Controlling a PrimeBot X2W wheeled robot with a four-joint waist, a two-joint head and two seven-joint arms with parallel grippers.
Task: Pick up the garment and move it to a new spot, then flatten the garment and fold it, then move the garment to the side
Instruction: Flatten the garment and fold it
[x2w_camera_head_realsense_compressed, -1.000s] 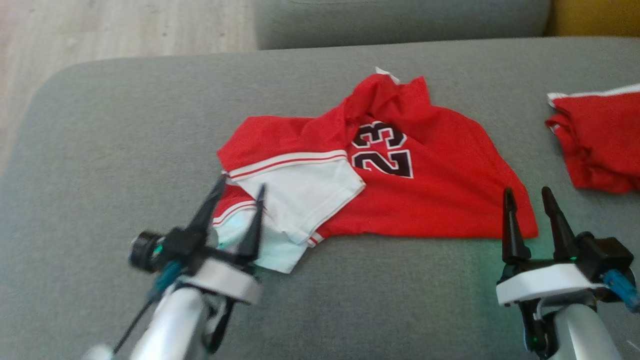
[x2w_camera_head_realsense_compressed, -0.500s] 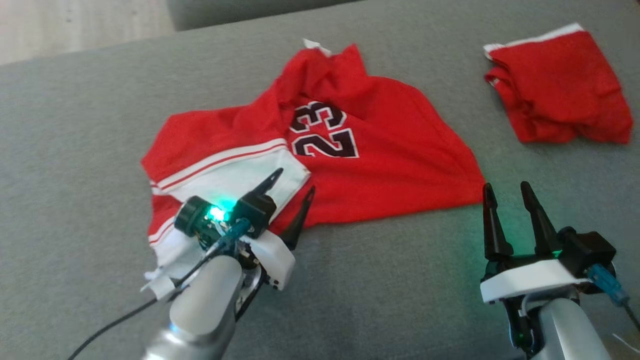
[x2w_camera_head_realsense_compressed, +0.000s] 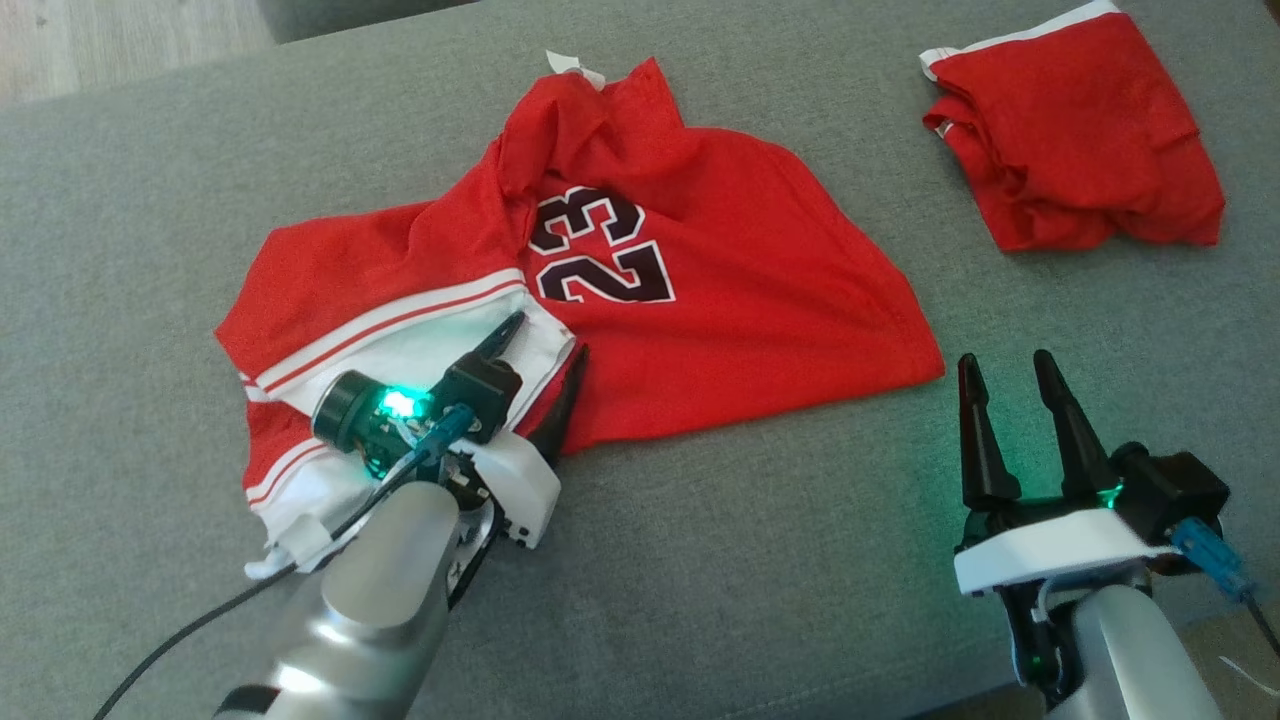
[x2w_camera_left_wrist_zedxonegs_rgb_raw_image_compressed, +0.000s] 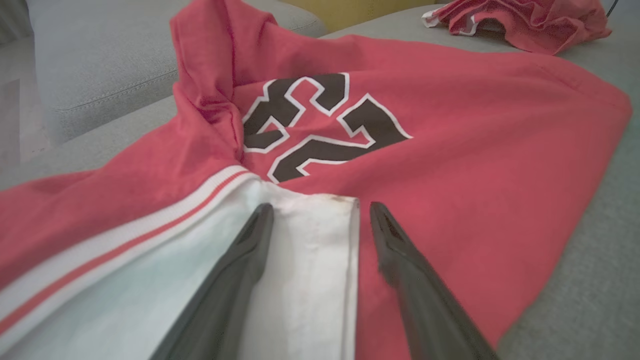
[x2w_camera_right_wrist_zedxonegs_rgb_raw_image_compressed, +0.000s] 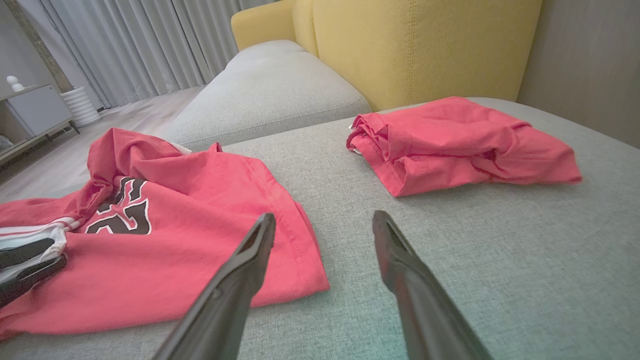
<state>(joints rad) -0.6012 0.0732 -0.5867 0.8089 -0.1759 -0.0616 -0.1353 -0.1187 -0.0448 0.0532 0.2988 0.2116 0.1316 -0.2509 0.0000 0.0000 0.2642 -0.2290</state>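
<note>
the grey upholstered sofa seat (x2w_camera_head_realsense_compressed: 700, 560) carries everything. a crumpled red jersey (x2w_camera_head_realsense_compressed: 760, 300) with a black 23 and a white striped sleeve lies across its middle, not yet flattened. a smaller bunched red garment (x2w_camera_head_realsense_compressed: 1080, 150) sits far right, well apart. in the last second the left claw (x2w_camera_head_realsense_compressed: 548, 335) has swung from the sleeve's left edge to straddle its right hem, released and gripping nothing. the right claw (x2w_camera_head_realsense_compressed: 1005, 358) waits released, just near the jersey's right corner. another pinch looks imminent.
</note>
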